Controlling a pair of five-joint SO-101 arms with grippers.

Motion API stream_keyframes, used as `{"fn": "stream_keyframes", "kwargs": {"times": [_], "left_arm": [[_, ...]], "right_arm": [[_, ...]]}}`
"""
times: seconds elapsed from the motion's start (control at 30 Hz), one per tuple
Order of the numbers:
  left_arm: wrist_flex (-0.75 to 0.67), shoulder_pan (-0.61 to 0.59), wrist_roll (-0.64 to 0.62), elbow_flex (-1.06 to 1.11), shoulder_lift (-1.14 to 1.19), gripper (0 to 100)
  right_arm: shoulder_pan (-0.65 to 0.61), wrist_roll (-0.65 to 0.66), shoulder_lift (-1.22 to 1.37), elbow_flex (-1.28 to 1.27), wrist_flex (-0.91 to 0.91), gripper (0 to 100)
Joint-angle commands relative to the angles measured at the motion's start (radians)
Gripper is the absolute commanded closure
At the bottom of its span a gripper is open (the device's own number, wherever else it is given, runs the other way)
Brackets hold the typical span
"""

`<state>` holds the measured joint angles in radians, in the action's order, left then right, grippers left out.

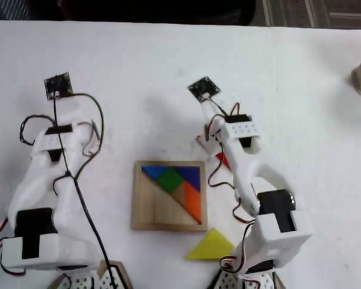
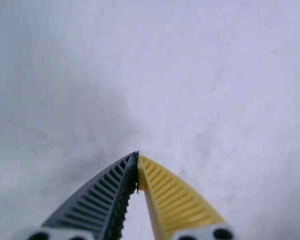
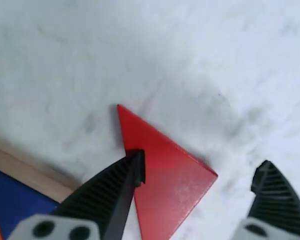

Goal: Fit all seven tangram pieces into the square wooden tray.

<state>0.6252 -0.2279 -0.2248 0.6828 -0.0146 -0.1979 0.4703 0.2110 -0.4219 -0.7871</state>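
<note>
The right tool (image 3: 200, 167) stands open over the counter (image 3: 215, 60), its fingers spread wide with the red triangle (image 3: 165, 185) lying flat between them. One dark fingertip (image 3: 136, 162) sits over the triangle's edge, and the other hangs over bare counter beyond the piece's far corner; whether either one touches cannot be told. Just beside this tool, on the side of the fingertip over the triangle, runs the rim of the square wooden tray (image 3: 30, 170), with a blue piece (image 3: 7, 202) showing inside it. From above, the tray (image 1: 153, 208) lies between the two arms, its half nearer the right tool filled with blue, green (image 1: 169, 179) and orange (image 1: 194, 203) pieces and the other half bare wood. The yellow triangle (image 1: 212, 245) lies on the counter behind the right tool, toward that arm's base and near the tray's corner. The left tool (image 2: 136, 157) is closed, its grey and yellow fingers meeting at the tips with nothing between them, above bare counter well apart from the tray.
</note>
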Motion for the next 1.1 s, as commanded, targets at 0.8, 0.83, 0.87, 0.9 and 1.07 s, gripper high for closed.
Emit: {"fn": "stream_keyframes", "kwargs": {"times": [0.8, 0.83, 0.87, 0.9, 1.07], "left_arm": [[-0.046, 0.005, 0.101, -0.041, 0.001, 97], [-0.046, 0.005, 0.101, -0.041, 0.001, 97], [-0.046, 0.005, 0.101, -0.041, 0.001, 97], [-0.044, 0.005, 0.101, -0.041, 0.001, 97], [-0.044, 0.005, 0.106, -0.041, 0.001, 97]], "right_arm": [[0.019, 0.264, -0.005, -0.018, -0.07, 66.3], [0.016, 0.264, -0.002, -0.018, -0.07, 66.3], [0.016, 0.264, -0.002, -0.018, -0.071, 66.3], [0.016, 0.265, -0.002, -0.02, -0.071, 66.3], [0.016, 0.261, -0.001, -0.028, -0.102, 69.0]]}}
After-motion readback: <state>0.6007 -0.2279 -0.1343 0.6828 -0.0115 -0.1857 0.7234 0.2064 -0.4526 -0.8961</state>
